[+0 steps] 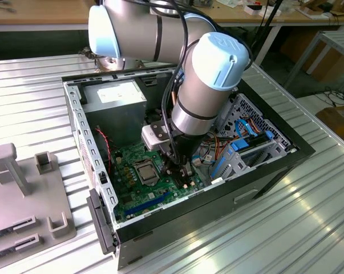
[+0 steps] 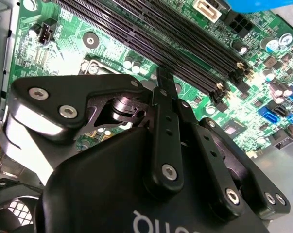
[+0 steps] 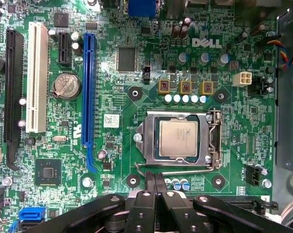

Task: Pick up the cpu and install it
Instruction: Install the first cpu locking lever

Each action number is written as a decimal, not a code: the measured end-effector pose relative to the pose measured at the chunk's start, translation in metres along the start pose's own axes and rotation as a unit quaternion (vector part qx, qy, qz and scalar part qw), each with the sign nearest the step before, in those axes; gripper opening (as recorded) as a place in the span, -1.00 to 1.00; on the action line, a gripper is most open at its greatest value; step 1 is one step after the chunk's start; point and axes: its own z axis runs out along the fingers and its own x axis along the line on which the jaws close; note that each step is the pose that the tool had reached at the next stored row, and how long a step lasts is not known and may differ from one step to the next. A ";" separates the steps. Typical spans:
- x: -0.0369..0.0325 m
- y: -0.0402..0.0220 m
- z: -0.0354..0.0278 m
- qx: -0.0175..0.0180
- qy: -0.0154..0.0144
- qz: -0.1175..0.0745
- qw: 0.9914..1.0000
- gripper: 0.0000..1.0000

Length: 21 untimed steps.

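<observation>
1 cpu (image 3: 178, 138) already lies flat inside the black socket (image 3: 142, 141) on the green board (image 3: 112, 92). The gripper (image 3: 155, 182) hovers just beside the socket's edge, its fingers (image 3: 149, 180) pressed together, holding nothing.

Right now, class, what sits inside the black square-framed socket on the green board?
The cpu, a pale square plate, lies flat inside the socket on the green board. Its underside and the socket's contacts are covered. The gripper is beside the socket, fingers together.
</observation>
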 end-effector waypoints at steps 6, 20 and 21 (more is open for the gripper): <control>-0.0001 -0.0012 0.0014 0.000 0.000 -0.001 1.000 -0.79; 0.0036 0.0009 0.0032 0.000 0.000 -0.003 1.000 -0.79; 0.0035 0.0004 0.0032 0.000 0.000 -0.002 1.000 -0.79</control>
